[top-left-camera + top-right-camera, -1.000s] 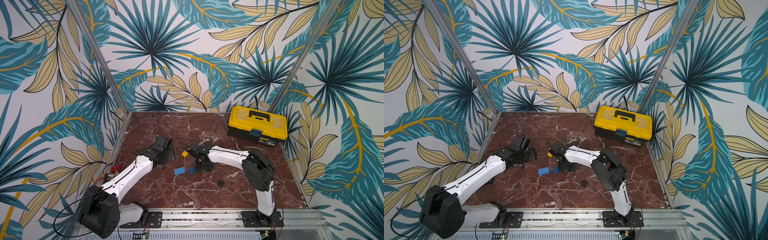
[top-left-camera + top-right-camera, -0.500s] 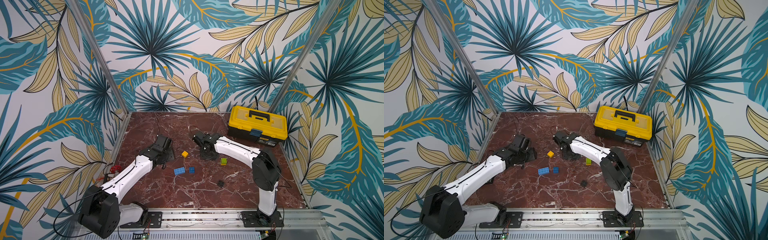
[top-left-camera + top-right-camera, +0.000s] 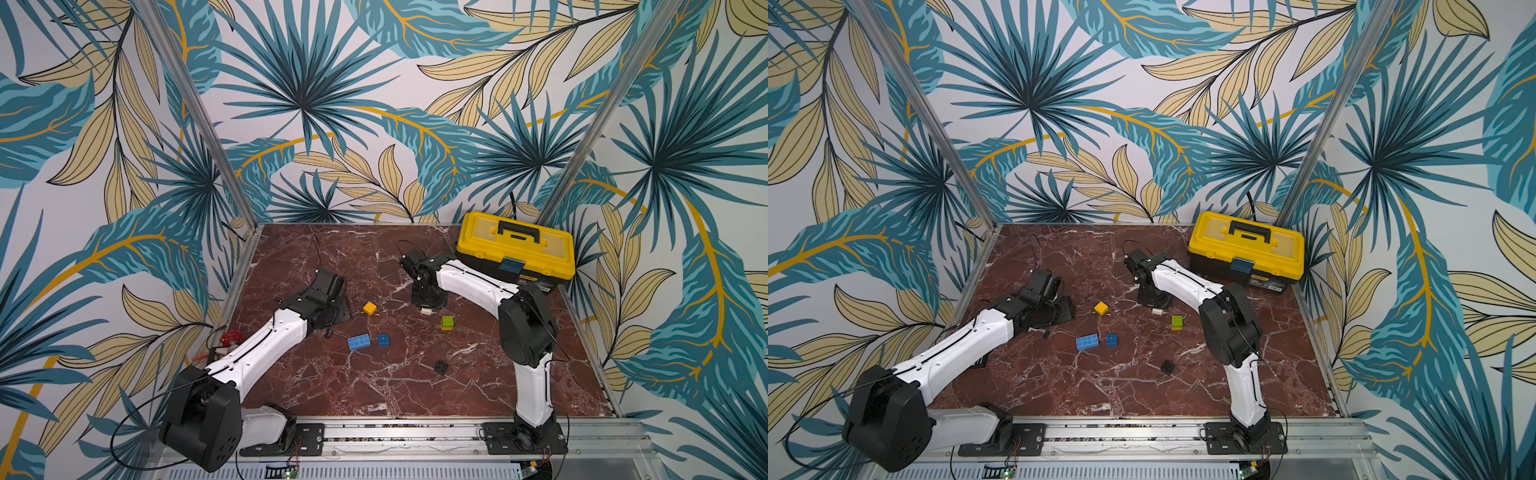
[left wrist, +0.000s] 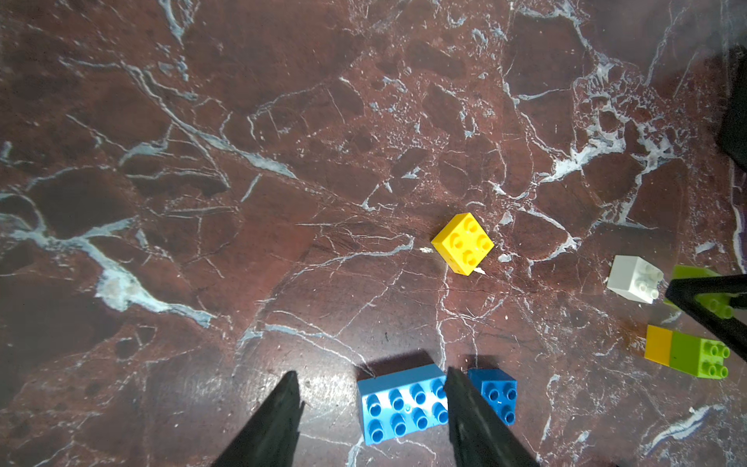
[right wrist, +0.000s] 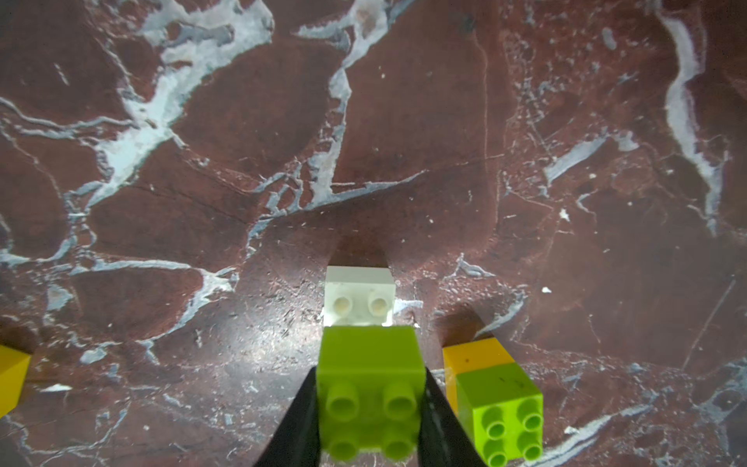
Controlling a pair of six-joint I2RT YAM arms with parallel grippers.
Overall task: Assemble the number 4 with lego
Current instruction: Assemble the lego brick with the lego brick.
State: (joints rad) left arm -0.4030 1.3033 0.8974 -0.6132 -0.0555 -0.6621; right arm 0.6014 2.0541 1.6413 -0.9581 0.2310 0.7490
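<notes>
Shows from right wrist, hidden from top views, right gripper (image 5: 370, 388) clamped on green brick (image 5: 370, 356); left gripper (image 4: 371, 374) parted, empty.

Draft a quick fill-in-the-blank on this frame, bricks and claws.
1. The held brick in the right claw is ___.
2. The left claw stands ___, gripping nothing.
3. The joined pair is one green brick and one ___.
4. The toolbox handle is ___.
Missing: green; open; yellow; black.
</notes>
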